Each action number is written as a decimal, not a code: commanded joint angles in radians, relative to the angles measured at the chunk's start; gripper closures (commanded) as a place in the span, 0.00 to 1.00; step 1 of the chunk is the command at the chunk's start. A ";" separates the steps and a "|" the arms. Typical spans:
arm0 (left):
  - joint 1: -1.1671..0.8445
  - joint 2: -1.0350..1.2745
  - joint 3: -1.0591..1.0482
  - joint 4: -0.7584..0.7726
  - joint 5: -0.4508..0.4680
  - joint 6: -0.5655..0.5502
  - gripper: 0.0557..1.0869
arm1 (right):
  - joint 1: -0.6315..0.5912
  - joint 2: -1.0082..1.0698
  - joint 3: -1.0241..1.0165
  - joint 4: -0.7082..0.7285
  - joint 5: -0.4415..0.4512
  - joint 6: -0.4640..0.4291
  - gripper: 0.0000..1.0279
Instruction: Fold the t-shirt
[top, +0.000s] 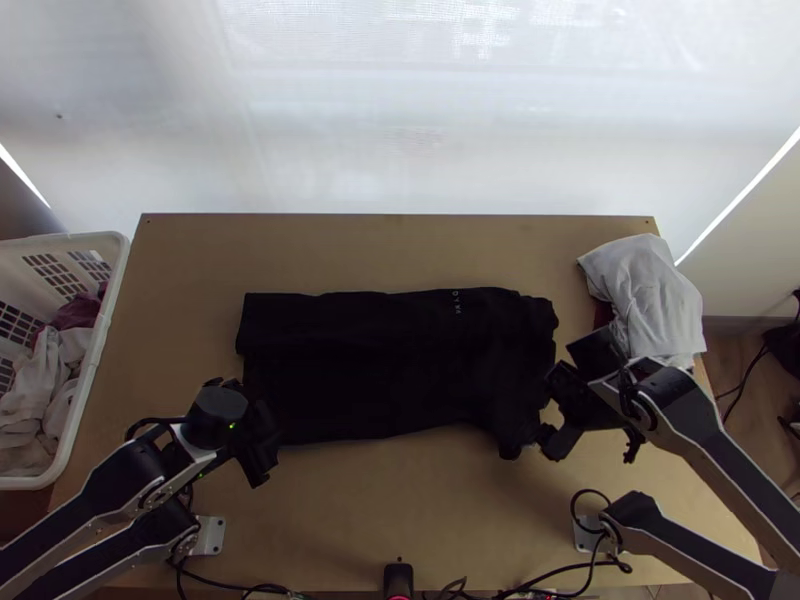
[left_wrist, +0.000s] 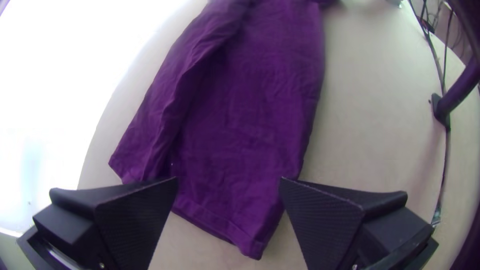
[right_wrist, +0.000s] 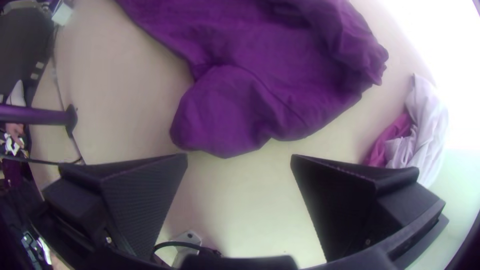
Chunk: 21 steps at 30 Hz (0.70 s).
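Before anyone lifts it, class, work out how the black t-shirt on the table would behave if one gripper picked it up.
The t-shirt would probably go floppy and hang down, since its cloth already shows soft creases. Its folds would likely slip open, as one long edge seems merely laid over. It looks unlikely to roll, lying flat on the table.

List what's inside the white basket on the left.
The basket holds crumpled pale cloths and a dark red cloth. Whatever lies beneath them is covered and can't be seen.
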 joint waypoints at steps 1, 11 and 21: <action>-0.132 -0.047 -0.103 0.084 -0.064 0.064 0.05 | 0.152 -0.052 -0.104 0.033 0.038 0.020 0.07; -0.216 -0.114 -0.228 0.107 -0.078 0.174 0.05 | 0.229 -0.006 -0.181 0.170 0.065 0.036 0.07; -0.185 -0.137 -0.258 0.111 -0.078 0.204 0.05 | 0.330 0.022 -0.175 0.230 0.078 0.109 0.07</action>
